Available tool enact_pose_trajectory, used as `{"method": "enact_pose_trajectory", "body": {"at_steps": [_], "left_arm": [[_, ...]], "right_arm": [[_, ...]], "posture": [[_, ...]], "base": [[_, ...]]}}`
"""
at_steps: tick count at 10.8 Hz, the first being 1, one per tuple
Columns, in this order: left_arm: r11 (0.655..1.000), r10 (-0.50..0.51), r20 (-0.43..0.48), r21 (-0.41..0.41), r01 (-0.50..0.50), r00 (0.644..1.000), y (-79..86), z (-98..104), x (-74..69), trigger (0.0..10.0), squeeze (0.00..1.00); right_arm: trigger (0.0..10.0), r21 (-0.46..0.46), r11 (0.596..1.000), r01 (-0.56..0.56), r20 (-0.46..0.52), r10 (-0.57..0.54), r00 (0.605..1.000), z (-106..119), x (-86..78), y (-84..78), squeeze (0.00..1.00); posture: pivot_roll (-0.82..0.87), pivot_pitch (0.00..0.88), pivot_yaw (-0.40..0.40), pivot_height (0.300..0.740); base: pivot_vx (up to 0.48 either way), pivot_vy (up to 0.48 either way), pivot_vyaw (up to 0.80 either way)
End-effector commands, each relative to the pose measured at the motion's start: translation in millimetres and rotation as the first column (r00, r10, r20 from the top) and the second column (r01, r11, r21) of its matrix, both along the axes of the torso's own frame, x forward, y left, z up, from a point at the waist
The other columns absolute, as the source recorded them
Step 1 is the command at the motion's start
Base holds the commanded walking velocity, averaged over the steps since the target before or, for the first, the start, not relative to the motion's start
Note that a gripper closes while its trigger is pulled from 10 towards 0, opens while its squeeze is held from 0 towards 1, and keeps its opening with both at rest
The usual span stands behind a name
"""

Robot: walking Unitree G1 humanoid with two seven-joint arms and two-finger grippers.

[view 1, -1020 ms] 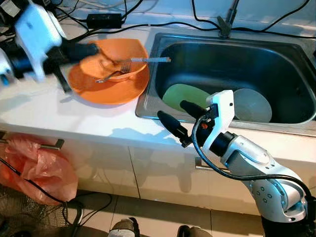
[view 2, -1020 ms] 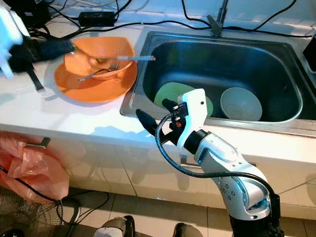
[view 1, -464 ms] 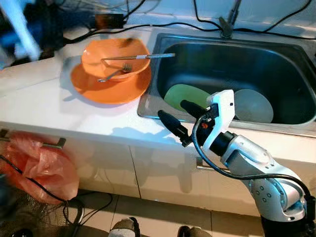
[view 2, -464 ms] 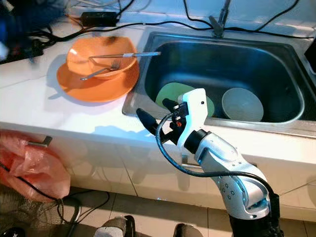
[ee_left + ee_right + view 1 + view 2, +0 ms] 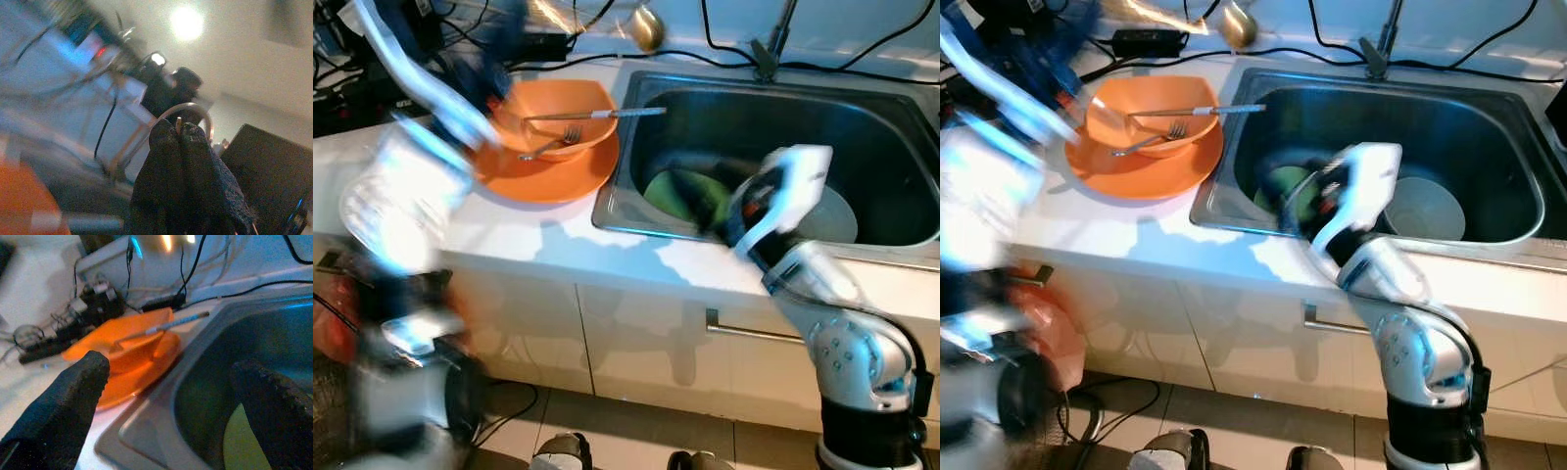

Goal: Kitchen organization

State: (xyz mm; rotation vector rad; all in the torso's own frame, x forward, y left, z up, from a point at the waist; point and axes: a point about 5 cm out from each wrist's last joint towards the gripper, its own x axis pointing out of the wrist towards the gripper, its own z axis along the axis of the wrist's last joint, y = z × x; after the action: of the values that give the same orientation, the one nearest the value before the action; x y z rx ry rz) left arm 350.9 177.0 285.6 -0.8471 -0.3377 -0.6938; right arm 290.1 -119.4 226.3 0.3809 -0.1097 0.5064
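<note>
An orange bowl (image 5: 558, 110) sits on an orange plate (image 5: 548, 174) on the white counter, with a fork (image 5: 545, 147) and a long-handled utensil (image 5: 597, 115) lying in it. My left arm is a blur at the left. Its gripper (image 5: 489, 69) is raised above the bowl and, in the left wrist view, is shut (image 5: 183, 129) on a thin metal handle. A blurred metal ladle (image 5: 646, 27) hangs in the air behind the bowl. My right gripper (image 5: 181, 377) is open over the sink's left side, just above a green plate (image 5: 677, 191).
The steel sink (image 5: 626, 211) also holds a grey bowl (image 5: 837, 213). The faucet (image 5: 773, 44) stands at its back edge. Black cables and a power adapter (image 5: 543, 44) run along the back of the counter. A cabinet handle (image 5: 754, 333) juts out below.
My left arm swung up and away from the orange bowl, and a ladle now shows in the air. My right gripper moved from the sink's front rim to above the green plate in the sink.
</note>
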Motion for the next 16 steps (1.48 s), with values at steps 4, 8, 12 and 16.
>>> {"method": "enact_pose_trajectory", "body": {"at_steps": [4, 8, 12, 16], "left_arm": [[0.94, -0.171, -0.197, -0.325, 0.1, 0.965, -43.3, -43, -1.0, 0.0, 0.0], [0.88, -0.293, -0.19, -0.436, 0.186, 0.937, -76.9, -36, 0.4, 0.0, 0.0], [0.819, -0.425, -0.17, -0.49, 0.297, 0.889, -105.6, -31, -14.9, 0.0, 0.0], [0.82, -0.468, -0.213, -0.467, 0.331, 0.858, -116.6, -42, -23.0, 0.0, 0.0]], "right_arm": [[10.0, 0.274, 0.961, 0.043, -0.022, -0.039, 0.999, 16, 8.2, -5.6, 0.0], [10.0, 0.424, 0.903, 0.076, -0.093, -0.04, 0.995, 17, 11.1, -8.2, 0.0], [10.0, 0.488, 0.872, 0.033, -0.099, 0.018, 0.995, 23, 14.4, -0.7, 0.0], [10.0, 0.511, 0.86, -0.014, -0.08, 0.064, 0.995, 27, 20.7, 10.1, 0.0]], "posture": [[0.08, 0.111, 0.028, 0.74], [0.05, 0.112, 0.036, 0.74], [0.06, 0.12, 0.032, 0.74], [0.06, 0.122, 0.03, 0.74]], "base": [[0.0, 0.0, 0.0], [0.0, 0.0, 0.0], [0.0, 0.0, 0.0], [0.0, 0.0, 0.0]]}}
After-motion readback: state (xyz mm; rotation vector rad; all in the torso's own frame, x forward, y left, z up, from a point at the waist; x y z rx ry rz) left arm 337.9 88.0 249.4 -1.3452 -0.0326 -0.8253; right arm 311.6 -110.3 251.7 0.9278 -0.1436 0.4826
